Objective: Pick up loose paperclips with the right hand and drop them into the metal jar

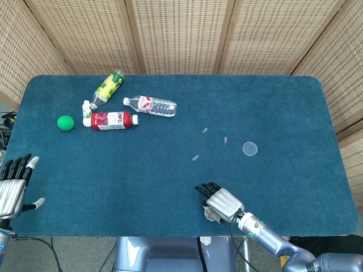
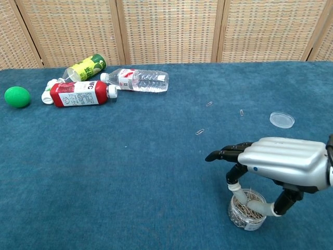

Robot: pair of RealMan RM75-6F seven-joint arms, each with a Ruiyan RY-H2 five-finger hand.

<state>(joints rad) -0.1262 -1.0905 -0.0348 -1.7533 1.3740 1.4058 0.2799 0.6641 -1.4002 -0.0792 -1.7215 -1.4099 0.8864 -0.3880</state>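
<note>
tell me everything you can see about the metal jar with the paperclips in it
The metal jar is a small, round, shallow open container, standing upright near the front edge of the blue table. It looks nearly full of silvery paperclips. The right hand hovers directly over it, thumb and a finger reaching down to its rim. In the head view the hand mostly hides it.
</note>
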